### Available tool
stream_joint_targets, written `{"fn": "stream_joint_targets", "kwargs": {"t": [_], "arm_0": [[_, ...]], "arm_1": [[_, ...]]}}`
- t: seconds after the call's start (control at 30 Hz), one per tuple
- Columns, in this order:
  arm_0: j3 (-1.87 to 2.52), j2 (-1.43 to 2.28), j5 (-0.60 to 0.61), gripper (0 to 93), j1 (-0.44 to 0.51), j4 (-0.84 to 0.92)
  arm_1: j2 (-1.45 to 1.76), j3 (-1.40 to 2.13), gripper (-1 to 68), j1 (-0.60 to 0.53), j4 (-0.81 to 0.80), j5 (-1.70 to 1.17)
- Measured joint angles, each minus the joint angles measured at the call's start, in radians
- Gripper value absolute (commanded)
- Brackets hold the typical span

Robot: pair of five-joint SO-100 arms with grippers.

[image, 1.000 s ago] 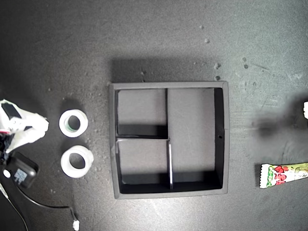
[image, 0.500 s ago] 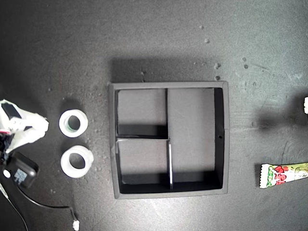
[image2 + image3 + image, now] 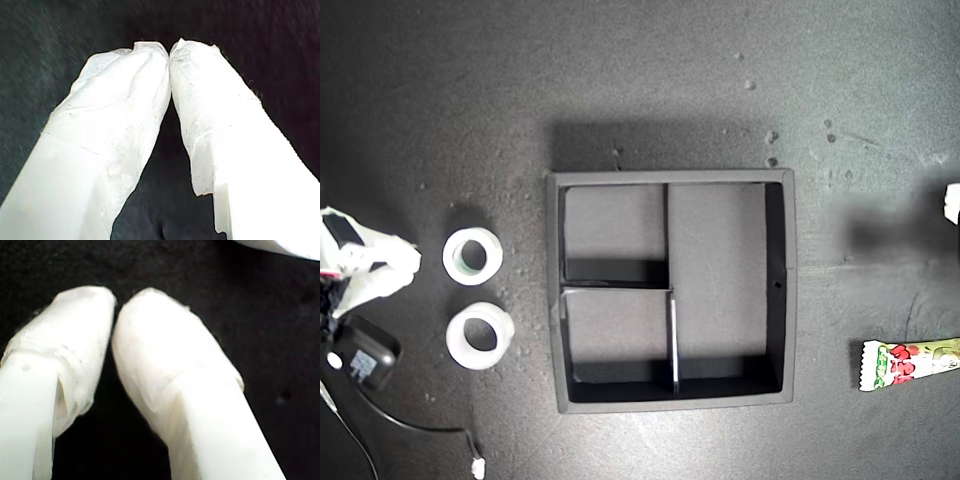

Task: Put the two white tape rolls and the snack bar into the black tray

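With both wrist views showing only padded white fingers over dark tabletop [image 3: 650, 80], start there: my first claw [image 3: 169, 50] has its tips pressed together, nothing between them; my second claw [image 3: 116, 307] is likewise closed to a hairline gap, empty. Which arm is which in the exterior view I can't tell, since neither wrist view shows a task item at the jaws. An arm sits at the exterior view's left edge, just beside the two white tape rolls [image 3: 473, 256]: one showing a greenish core, the other [image 3: 479, 336] just below it in that view, close together but apart. Black tray [image 3: 789, 290] is centre, all three compartments empty. Snack bar [image 3: 910, 364] lies well off toward the exterior view's right, cut by the frame edge; a sliver of another arm shows above it. Nothing placed yet. Risks, my read: closed jaws coming down on a roll will shove it into its neighbour, so open before descent. The bar's full length is out of view, so it may only fit the long compartment; any yaw and it might bridge the walls.
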Motion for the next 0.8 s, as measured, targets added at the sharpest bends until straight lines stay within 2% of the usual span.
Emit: {"fn": "stream_joint_targets", "kwargs": {"t": [0.13,0.2,0.27,0.37,0.47,0.53,0.7,0.8], "arm_0": [[0.0,0.0,-0.058,0.2,-0.031,0.0],[0.0,0.0,-0.13,0.2,-0.034,0.0],[0.0,0.0,-0.187,0.2,-0.037,0.0],[0.0,0.0,-0.21,0.0,-0.041,-0.014],[0.0,0.0,-0.281,0.0,-0.034,-0.054],[0.0,0.0,-0.238,2.0,-0.032,-0.132],[0.0,0.0,-0.006,18.9,-0.026,-0.322],[0.0,0.0,0.066,22.5,-0.028,-0.448]], "arm_1": [[0.0,0.0,0.0,-0.021,-0.124,0.0],[0.0,0.0,0.0,-0.029,-0.164,0.0],[0.0,0.0,0.0,-0.081,-0.233,0.0],[0.0,0.0,0.0,-0.161,-0.319,0.0],[0.0,0.0,-0.1,-0.17,-0.35,-0.002],[0.0,0.0,-0.1,-0.158,-0.339,-0.002],[0.0,0.0,-0.3,-0.109,-0.33,-0.002],[0.0,0.0,-0.4,-0.107,-0.33,0.049]]}}
